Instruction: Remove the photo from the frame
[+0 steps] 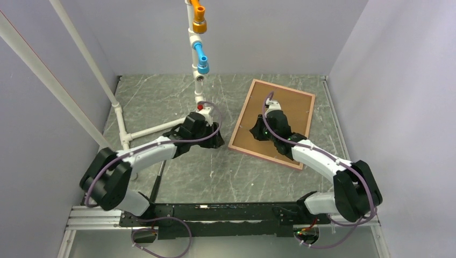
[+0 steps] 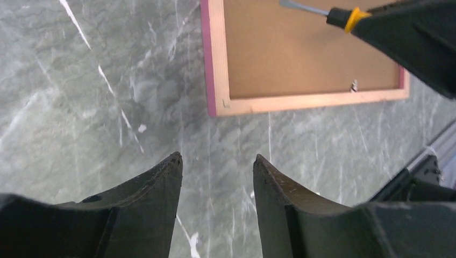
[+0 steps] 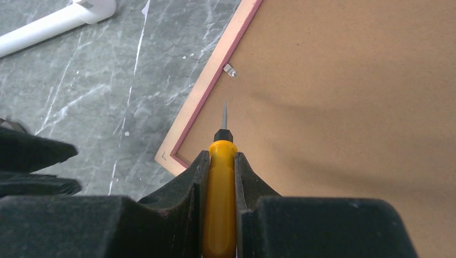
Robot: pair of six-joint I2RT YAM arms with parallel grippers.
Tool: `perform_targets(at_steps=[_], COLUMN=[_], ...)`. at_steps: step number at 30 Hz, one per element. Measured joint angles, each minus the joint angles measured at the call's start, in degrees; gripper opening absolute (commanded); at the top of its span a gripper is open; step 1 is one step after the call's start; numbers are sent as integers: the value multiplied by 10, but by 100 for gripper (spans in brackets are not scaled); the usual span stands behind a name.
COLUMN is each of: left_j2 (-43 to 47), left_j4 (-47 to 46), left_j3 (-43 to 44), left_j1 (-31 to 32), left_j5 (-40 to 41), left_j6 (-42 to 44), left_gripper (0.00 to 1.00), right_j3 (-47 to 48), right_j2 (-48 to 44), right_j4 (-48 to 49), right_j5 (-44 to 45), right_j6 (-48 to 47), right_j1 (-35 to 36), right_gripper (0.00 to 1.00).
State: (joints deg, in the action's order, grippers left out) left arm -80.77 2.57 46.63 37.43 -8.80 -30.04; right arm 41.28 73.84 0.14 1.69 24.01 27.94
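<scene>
The wooden frame (image 1: 308, 114) lies face down on the table, its brown backing board (image 1: 297, 110) up; the photo is hidden under it. My right gripper (image 3: 220, 157) is shut on a yellow-handled screwdriver (image 3: 219, 204) over the board, its tip (image 3: 224, 110) pointing at a small metal tab (image 3: 230, 70) on the frame's left rail. My left gripper (image 2: 217, 158) is open and empty over bare table, just short of the frame's corner (image 2: 219, 105). The screwdriver also shows in the left wrist view (image 2: 344, 17).
A white pipe stand (image 1: 197, 64) with orange and blue fittings rises at the back centre, its base pipes (image 1: 150, 129) running left along the table. Grey walls close in both sides. Another metal tab (image 2: 354, 85) sits on the frame's near rail.
</scene>
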Motion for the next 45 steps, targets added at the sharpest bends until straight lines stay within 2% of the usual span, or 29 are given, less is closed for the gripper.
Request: perform_targets(at_steps=[8,20,26,41,45], left_j2=[-155,-265,-283,-289,-289], left_j4=[-48,-63,-59,-58,-60], left_j3=[94,164,167,167,166], left_j1=[17,33,42,56,56], left_j5=[27,25,39,72,73], left_j6=[-26,-39,-43,-62,-66], left_gripper=[51,45,32,21,15], right_j3=[0,0,4,12,17], right_j2=[52,77,105,142,155], right_j4=[47,73,88,126,134], right_j5=[24,52,68,85,96], right_j6=[-4,-7,-6,-5,-4], right_j1=[36,54,54,57,62], right_gripper=[0,0,0,0,0])
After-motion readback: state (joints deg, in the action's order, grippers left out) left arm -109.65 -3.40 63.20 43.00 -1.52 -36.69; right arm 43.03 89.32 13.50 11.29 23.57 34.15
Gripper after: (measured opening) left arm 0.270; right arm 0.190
